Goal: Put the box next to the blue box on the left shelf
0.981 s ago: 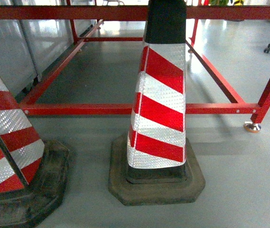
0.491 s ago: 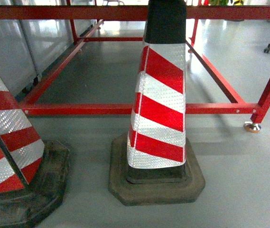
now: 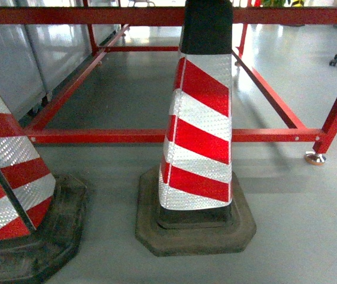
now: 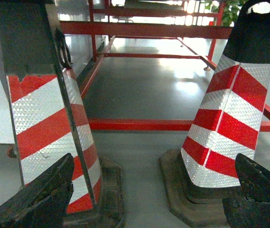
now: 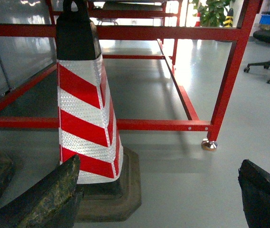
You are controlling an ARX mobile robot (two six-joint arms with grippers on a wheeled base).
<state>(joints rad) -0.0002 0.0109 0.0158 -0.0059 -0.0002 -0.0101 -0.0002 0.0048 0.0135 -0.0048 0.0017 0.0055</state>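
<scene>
Facing red-and-white striped traffic cones [image 3: 199, 127] and a red metal frame [image 3: 156, 136], nothing has shifted; both claws [image 4: 149, 199] [image 5: 158, 199] spread empty, no crate or shelf in view

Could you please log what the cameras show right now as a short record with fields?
Task items: neither the box nor the left shelf is visible in any view
Foreground: two red-and-white striped traffic cones, one central, one at the left edge, both on dark rubber bases
Behind cones: red metal frame with a foot
Floor: grey and glossy
Left end effector: open, empty
Right end effector: open, empty
</scene>
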